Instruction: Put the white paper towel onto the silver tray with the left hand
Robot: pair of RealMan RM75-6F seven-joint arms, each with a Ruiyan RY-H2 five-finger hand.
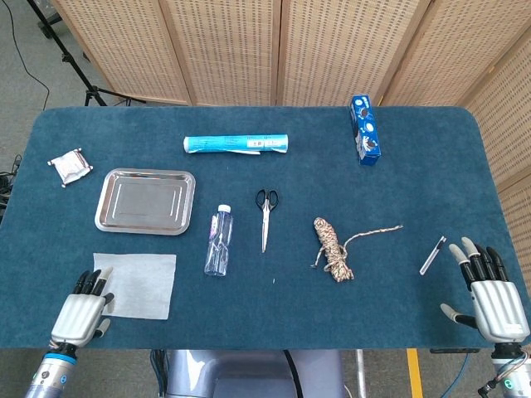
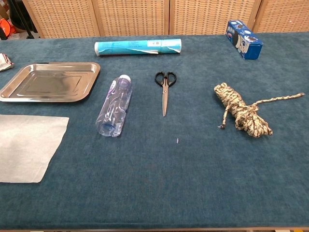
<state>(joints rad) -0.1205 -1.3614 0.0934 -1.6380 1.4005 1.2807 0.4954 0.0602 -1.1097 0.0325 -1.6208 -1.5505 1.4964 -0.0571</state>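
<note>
Cut off at the left border of the chest view: the white paper towel (image 2: 29, 147), the silver tray (image 2: 48, 81) and a small crumpled packet (image 2: 4, 61). Neither robot hand visible in the chest view, only in the head view. Hard to identify the thin stick-like object (image 1: 432, 254) near the right robot hand (image 1: 489, 296). Left robot hand (image 1: 81, 308) at the near left edge of the desk (image 1: 431, 174), released, grasping nothing, dark fingertips pointing forward and just overlapping the near left corner of the white paper towel (image 1: 137, 284); contact or hovering impossible to tell from above. Right robot hand at the near right edge, fingers spread, empty, near the thin stick-like object. Paper towel flat near the front left of the desk, directly before the silver tray (image 1: 146, 201), with a strip of bare blue cloth between them. Tray lying empty, its right rim near a plastic bottle (image 1: 219, 240) on its side. Open cloth along the whole near edge between the 2 hands. Further right: scissors (image 1: 265, 215), a rope bundle (image 1: 333, 247); at the far side a blue roll (image 1: 237, 144) and a blue box (image 1: 366, 129).
</note>
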